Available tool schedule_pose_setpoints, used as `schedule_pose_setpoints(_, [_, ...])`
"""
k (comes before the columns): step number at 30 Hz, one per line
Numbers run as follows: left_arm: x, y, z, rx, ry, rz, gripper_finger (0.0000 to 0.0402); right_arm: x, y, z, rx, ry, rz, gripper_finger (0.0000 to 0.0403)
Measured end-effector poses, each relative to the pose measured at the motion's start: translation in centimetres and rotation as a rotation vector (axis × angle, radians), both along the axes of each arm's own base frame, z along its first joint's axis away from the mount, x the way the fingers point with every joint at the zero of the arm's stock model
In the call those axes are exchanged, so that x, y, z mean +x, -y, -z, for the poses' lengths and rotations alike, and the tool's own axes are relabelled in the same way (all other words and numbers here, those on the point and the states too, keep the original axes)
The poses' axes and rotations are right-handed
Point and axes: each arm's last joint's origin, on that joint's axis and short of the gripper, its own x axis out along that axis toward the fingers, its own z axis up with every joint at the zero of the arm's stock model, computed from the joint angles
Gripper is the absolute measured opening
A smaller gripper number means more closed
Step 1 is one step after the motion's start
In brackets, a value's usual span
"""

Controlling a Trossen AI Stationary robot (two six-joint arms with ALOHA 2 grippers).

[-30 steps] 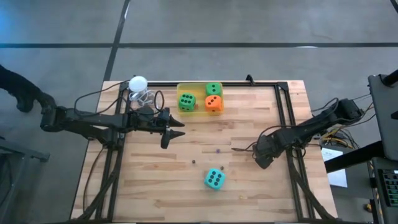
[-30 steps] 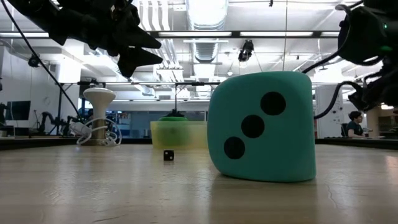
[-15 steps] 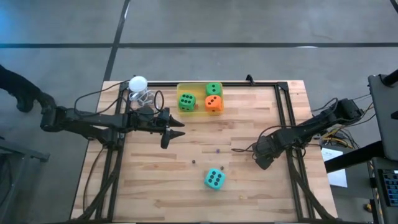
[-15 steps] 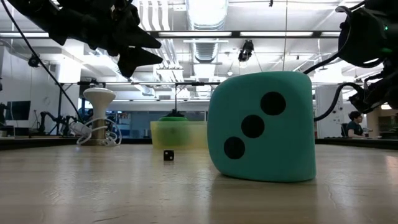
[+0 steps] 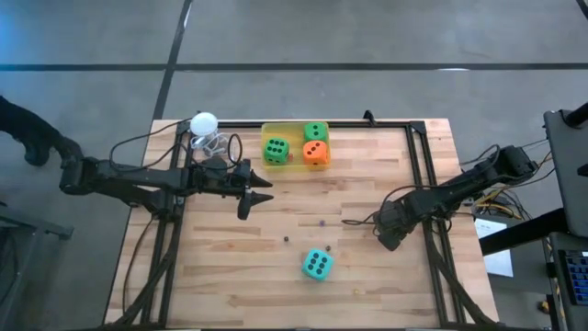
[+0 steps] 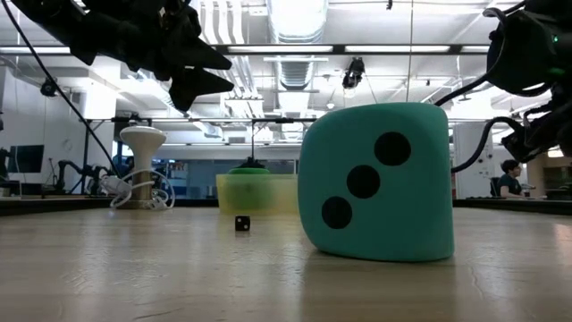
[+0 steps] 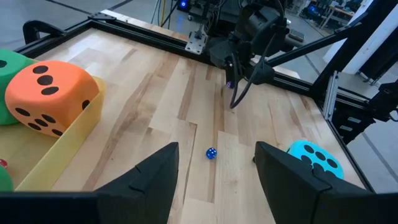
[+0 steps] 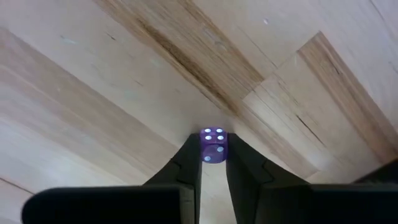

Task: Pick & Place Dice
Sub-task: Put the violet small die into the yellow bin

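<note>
pinching is under way at the right side of the table.

high view: right gripper [image 5: 345,222] low over the wood near the right rail; too small here to read its fingers. left gripper [image 5: 262,190] hangs beside the yellow tray [image 5: 268,164], which holds two green dice [image 5: 276,150] and the orange die [image 5: 315,153]. teal die [image 5: 317,265] sits alone toward the near edge. white ball [image 5: 204,122] at the far left corner.

low view: teal die fills the foreground, three-pip face toward camera; a tiny dark die [image 6: 241,224] rests on the wood beside it, tray behind.

left wrist view: left fingers spread, nothing between them. a small blue die [image 7: 211,153] lies on the boards ahead; teal die off to one side.

right wrist view: right fingertips pressed against both sides of a small purple die [image 8: 213,146], still resting on the wood.

judgement: keep the squeeze centred on flat faces and lift straight up, since so small a cube could twist or pop out.

writing: none readable; only pips.
</note>
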Motion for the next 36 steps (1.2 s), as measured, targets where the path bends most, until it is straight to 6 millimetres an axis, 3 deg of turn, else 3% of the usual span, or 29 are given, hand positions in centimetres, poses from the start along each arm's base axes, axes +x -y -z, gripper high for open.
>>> schedule_pose_setpoints(9, [0.0,0.0,-0.1,-0.003,-0.001,-0.001,0.0216,1.1,-0.2,-0.8,-0.034,0.080,-0.045,0.0040])
schedule_pose_setpoints(14, [0.7,-0.1,-1.8,0.008,-0.026,0.004,0.0216,1.8,-0.2,-1.6,-0.064,0.119,-0.058,0.0040])
schedule_pose_setpoints(19, [0.7,-0.1,-2.0,0.063,-0.044,0.024,0.0216,2.3,-0.1,-2.2,-0.102,0.152,-0.069,0.0040])
schedule_pose_setpoints(36, [0.4,-0.1,-1.1,0.063,-0.140,0.032,0.0216,5.2,2.8,-5.3,-0.232,0.296,-0.142,0.0040])
